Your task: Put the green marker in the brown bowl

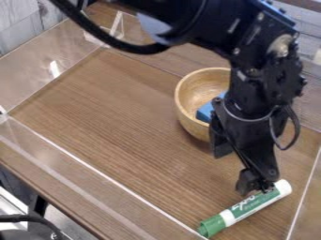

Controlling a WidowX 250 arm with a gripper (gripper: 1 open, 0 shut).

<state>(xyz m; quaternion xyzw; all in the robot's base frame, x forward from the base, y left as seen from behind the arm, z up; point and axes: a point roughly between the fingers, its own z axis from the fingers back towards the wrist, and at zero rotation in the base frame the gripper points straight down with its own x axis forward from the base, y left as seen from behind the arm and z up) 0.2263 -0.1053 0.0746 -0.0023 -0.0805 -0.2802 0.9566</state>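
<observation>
Near the table's (pixel 113 103) front right corner: green marker (pixel 246 209), slim white barrel, green cap, lying flat on dark woodgrain. Gripper (pixel 260 177) poised directly above its barrel, jaws apparently spread, nothing held. Risk: the smooth round barrel could roll or pivot away if the jaws close off-centre. Brown bowl (pixel 201 94), round pale wood with thick rim, stands behind the arm, a blue block (pixel 211 109) inside.
</observation>
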